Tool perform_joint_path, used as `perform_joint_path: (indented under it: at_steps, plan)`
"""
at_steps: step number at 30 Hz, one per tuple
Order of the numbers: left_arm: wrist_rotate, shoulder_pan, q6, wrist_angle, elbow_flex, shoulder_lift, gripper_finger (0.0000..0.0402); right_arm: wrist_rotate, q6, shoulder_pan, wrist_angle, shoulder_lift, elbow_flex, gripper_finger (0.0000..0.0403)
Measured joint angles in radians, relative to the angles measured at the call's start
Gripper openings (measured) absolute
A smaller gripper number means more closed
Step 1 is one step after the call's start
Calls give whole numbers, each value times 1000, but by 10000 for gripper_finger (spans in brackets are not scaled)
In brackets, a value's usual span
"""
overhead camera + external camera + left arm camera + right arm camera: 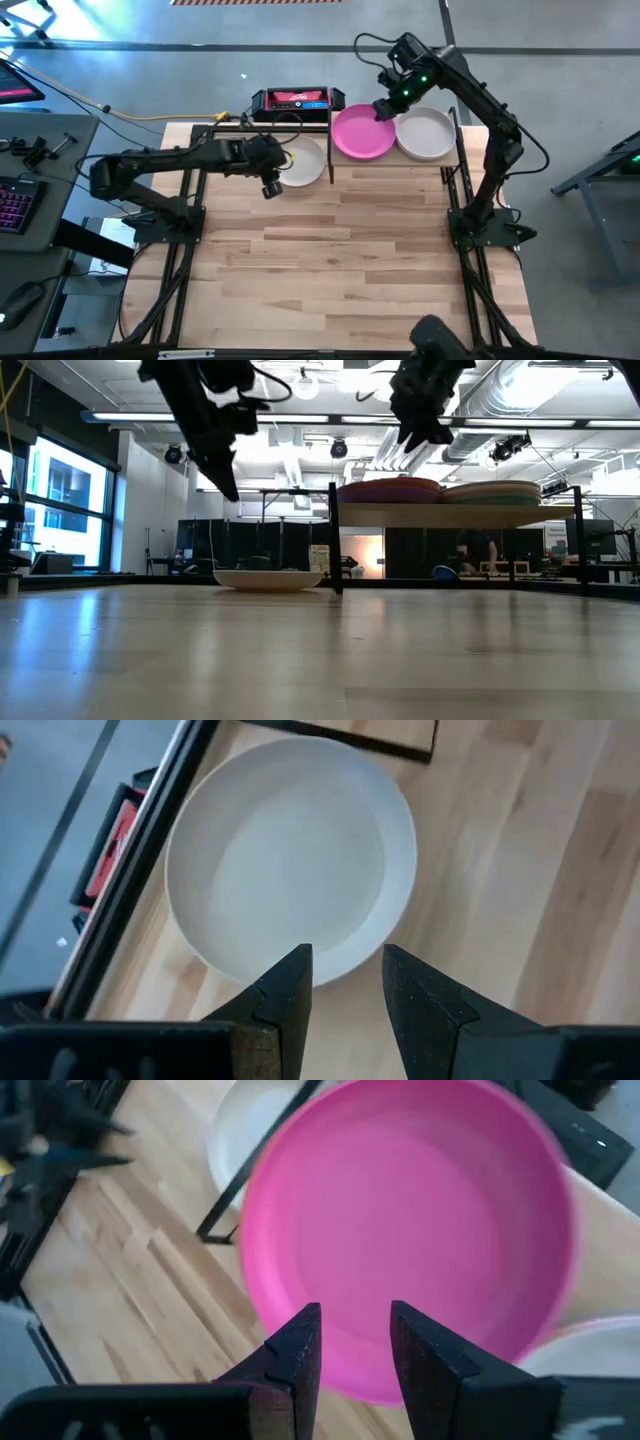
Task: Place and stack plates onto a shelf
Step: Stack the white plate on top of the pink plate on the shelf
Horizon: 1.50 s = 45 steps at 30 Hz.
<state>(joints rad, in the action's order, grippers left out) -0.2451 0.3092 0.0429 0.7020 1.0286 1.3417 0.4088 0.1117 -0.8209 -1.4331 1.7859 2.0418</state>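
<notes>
A white plate (303,163) (268,579) lies flat on the tabletop at its far edge, left of the shelf (460,515). My left gripper (278,166) (347,970) hangs open above the rim of this plate (290,860), clear of it. On the shelf rest two stacks of plates: a magenta plate (362,133) (410,1220) tops the left one, a cream plate (427,133) the right one. My right gripper (383,110) (355,1335) hovers open over the magenta plate, with nothing between its fingers.
The shelf's black post (333,535) stands just right of the white plate. A red and black device (293,100) sits beyond the table's far edge. Bare wooden tabletop (340,260) stretches toward the near edge.
</notes>
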Motion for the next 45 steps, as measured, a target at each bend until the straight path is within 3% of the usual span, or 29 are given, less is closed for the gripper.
perform_joint_path:
  at_steps: [12,27,45]
  plan:
    - [115,-1,248,-20,-1,166,111,-5,-70,68,-24,0,-1,100]
    - [106,37,310,-79,-1,352,111,-17,-120,76,-22,0,-2,100]
    - [52,51,381,-126,-1,454,107,-17,-157,76,-22,0,-2,100]
